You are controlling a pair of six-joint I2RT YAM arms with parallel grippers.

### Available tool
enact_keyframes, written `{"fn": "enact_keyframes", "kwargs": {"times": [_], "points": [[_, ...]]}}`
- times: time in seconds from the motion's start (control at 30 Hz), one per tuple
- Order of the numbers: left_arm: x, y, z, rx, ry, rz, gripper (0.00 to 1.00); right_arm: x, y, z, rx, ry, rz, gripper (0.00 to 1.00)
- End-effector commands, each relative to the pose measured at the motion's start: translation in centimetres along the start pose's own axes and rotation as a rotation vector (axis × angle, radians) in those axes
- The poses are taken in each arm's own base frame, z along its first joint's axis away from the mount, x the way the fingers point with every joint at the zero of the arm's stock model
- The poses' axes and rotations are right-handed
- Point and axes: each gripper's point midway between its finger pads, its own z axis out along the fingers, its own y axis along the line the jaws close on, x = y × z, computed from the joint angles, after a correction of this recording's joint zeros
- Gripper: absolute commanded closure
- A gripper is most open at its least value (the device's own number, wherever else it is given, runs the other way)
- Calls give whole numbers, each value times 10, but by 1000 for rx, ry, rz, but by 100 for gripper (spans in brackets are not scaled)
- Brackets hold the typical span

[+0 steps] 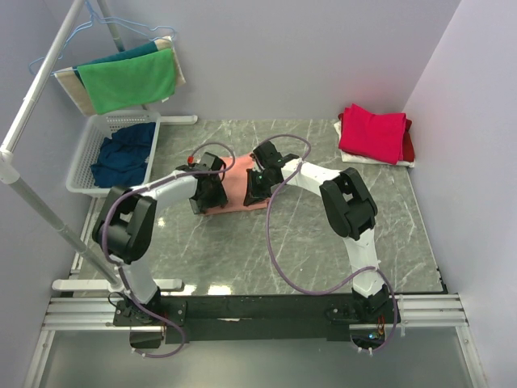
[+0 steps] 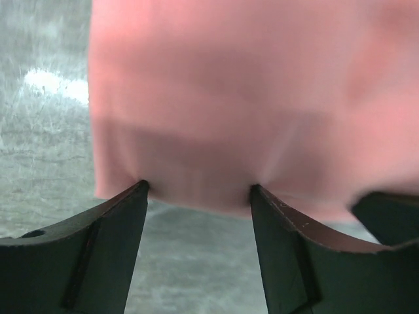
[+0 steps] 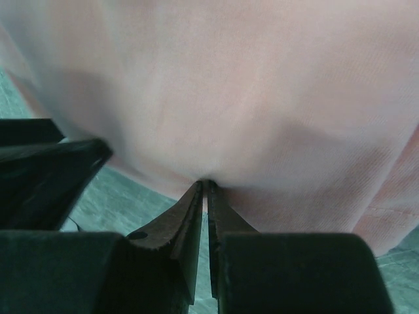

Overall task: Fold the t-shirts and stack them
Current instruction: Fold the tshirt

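A salmon-orange t-shirt (image 1: pixel 236 187) lies folded small on the marble table between my two grippers. My left gripper (image 1: pixel 205 196) is at its left edge. In the left wrist view the left gripper (image 2: pixel 198 186) is open, both fingertips touching the shirt's near edge (image 2: pixel 229 131). My right gripper (image 1: pixel 257 186) is at the shirt's right side. In the right wrist view the right gripper (image 3: pixel 206 182) has its jaws almost together, pinching the shirt's cloth (image 3: pixel 262 98). A folded crimson-pink t-shirt (image 1: pixel 371 132) lies on a red one at the back right. Dark navy t-shirts (image 1: pixel 121 155) lie in a basket.
The white wire basket (image 1: pixel 81 166) stands at the left table edge. A drying rack (image 1: pixel 48 69) at the back left carries a green cloth (image 1: pixel 129 81) over teal and beige ones. White rack poles run down the left side. Purple cables loop from both arms.
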Motion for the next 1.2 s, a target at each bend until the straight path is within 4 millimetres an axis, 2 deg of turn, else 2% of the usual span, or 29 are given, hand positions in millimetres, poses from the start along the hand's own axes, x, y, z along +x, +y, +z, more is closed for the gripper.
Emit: {"fn": "enact_keyframes", "kwargs": {"times": [0.0, 0.03, 0.13, 0.2, 0.33, 0.43, 0.5, 0.57, 0.67, 0.77, 0.8, 0.87, 0.9, 0.93, 0.97, 1.07, 1.13, 1.17], "points": [[20, 37, 20, -177, 20, 2, 31, 22, -21, 6, 87, 69, 16, 86], [27, 49, 20, -223, 36, 1, 31, 22, -21, 5, 91, 68, 18, 86], [40, 67, 17, -292, 55, 4, 29, 25, -25, 4, 109, 72, 31, 86], [45, 72, 16, -307, 66, 7, 29, 27, -28, 4, 113, 78, 47, 86], [42, 58, 13, -250, 56, 35, 30, 30, -28, 5, 110, 85, 49, 87], [19, 34, 1, -150, -18, 42, 29, 23, -23, -5, 99, 46, 36, 85], [-5, 23, -13, -115, -106, 40, 26, 16, -7, -17, 42, 21, 28, 82], [-22, 14, -19, -82, -171, 41, 24, 6, 2, -24, 13, -16, 10, 75], [-42, 7, -30, -69, -239, 49, 24, -7, 11, -39, -5, -64, -15, 72], [-57, -1, -49, -31, -303, 32, 23, -28, 18, -70, 18, -174, -41, 67], [-62, -3, -60, -3, -333, 20, 22, -33, 17, -77, 31, -204, -41, 63], [-66, 0, -75, 14, -367, 7, 20, -49, 6, -92, 67, -265, -23, 49], [-68, -1, -79, 23, -379, 4, 19, -53, 0, -95, 77, -277, -13, 46], [-68, 2, -82, 23, -379, 4, 19, -57, -4, -98, 81, -284, -5, 37], [-70, 2, -89, 31, -392, -2, 19, -64, -16, -100, 85, -292, 17, 33], [-72, 6, -98, 28, -401, 1, 19, -75, -31, -98, 71, -306, 40, 24], [-74, 8, -102, 32, -405, 7, 18, -88, -41, -99, 72, -326, 44, 23], [-75, 8, -106, 35, -409, 7, 18, -90, -48, -90, 80, -308, 38, 23]]}}
